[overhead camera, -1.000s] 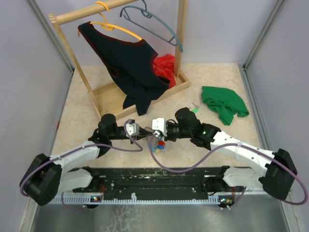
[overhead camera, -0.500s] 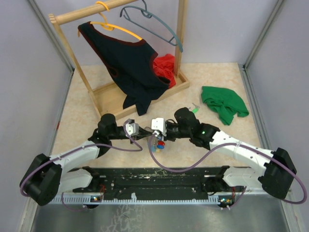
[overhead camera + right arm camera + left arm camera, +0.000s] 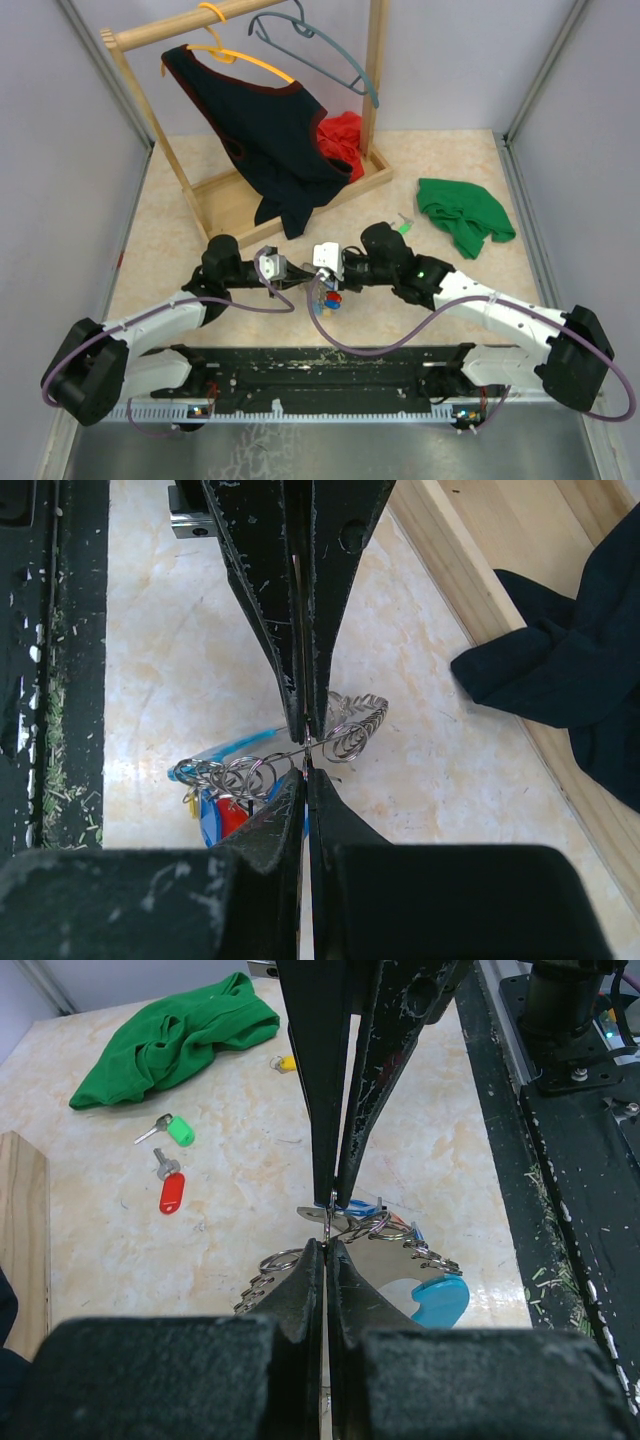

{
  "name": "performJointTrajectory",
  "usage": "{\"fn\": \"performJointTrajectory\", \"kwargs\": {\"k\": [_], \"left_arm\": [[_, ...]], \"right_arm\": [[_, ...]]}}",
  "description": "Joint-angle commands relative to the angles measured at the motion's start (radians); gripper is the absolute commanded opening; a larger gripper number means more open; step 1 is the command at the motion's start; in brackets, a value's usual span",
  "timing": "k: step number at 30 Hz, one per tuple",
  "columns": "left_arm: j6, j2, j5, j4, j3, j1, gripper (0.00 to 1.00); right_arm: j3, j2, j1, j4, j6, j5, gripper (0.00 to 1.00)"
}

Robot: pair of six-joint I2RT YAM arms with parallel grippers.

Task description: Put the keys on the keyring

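My left gripper point(image 3: 299, 281) and right gripper point(image 3: 318, 279) meet tip to tip at the near middle of the table. Both are shut on the thin wire of the keyring point(image 3: 325, 299). In the left wrist view my gripper point(image 3: 328, 1247) pinches a wire ring, and the keyring's coiled loops point(image 3: 400, 1240) and light-blue band point(image 3: 438, 1301) hang beyond. In the right wrist view my gripper point(image 3: 305, 771) pinches the wire beside the coil point(image 3: 352, 730); a red-capped key point(image 3: 233, 816) hangs on it. A green key point(image 3: 174, 1130), a red key point(image 3: 171, 1193) and a yellow key point(image 3: 286, 1062) lie loose on the table.
A green cloth point(image 3: 463, 214) lies at the right. A wooden clothes rack point(image 3: 290, 180) with a dark top point(image 3: 262, 120), hangers and a red cloth point(image 3: 343, 135) stands at the back. The green key point(image 3: 404, 227) lies near the cloth. Black rail point(image 3: 330, 365) runs along the near edge.
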State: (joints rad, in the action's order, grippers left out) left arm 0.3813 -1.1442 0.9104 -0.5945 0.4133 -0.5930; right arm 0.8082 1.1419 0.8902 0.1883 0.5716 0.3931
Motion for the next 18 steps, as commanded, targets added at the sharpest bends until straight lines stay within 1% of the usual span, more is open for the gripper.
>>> {"fn": "performJointTrajectory", "kwargs": {"k": [1,15,18], "left_arm": [[-0.002,0.003,0.043,-0.045,0.036,-0.001,0.0],[0.013,-0.004,0.03,-0.011,0.049,-0.001,0.0],[0.016,0.002,0.019,-0.009,0.046,-0.001,0.0]], "right_arm": [[0.057,0.005,0.013,-0.082,-0.028,-0.002,0.0],[0.09,0.024,0.012,-0.072,-0.041,0.018,0.0],[0.086,0.021,0.012,-0.071,-0.049,0.002,0.0]]}}
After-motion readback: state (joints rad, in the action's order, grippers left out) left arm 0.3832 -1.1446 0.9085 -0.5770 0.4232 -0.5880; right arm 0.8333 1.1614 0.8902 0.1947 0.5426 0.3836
